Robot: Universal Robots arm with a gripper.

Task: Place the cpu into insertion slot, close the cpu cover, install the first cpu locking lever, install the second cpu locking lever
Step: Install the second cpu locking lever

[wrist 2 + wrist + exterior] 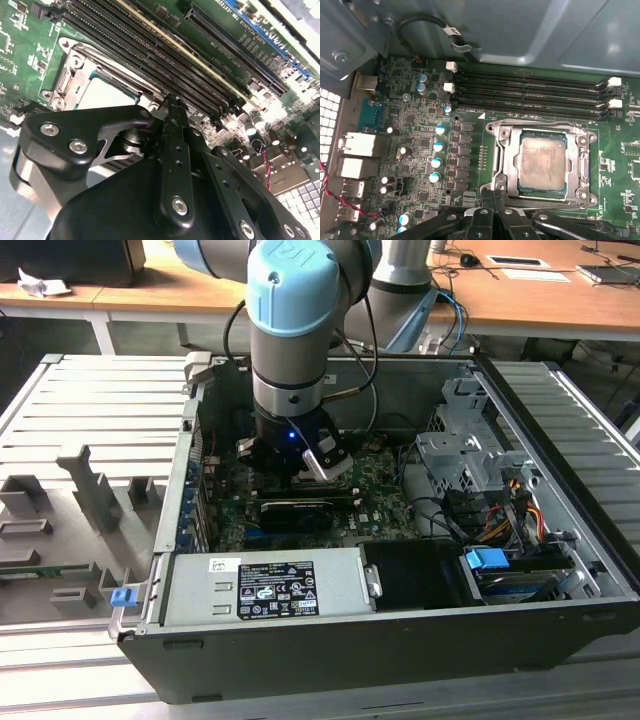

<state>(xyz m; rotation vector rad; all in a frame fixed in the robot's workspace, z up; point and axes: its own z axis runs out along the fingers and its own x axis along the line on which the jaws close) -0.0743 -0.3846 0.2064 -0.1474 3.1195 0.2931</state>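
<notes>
The cpu, a pale silvery square, lies in the insertion slot, whose dark rim shows around it. The cpu cover, a silver metal frame, lies flat around the cpu. A thin wire lever runs along one side of the frame. My gripper is shut, with its black fingertips pressed together at the edge of the frame. The second wrist view shows the gripper just beside the cpu and the cover. In the exterior view the gripper is low inside the computer case, over the green board.
Long black memory slots run beside the socket, and small capacitors stand nearby. The case holds a grey power supply at the front and a drive cage with cables on the exterior view's right. A grey fixture tray lies outside.
</notes>
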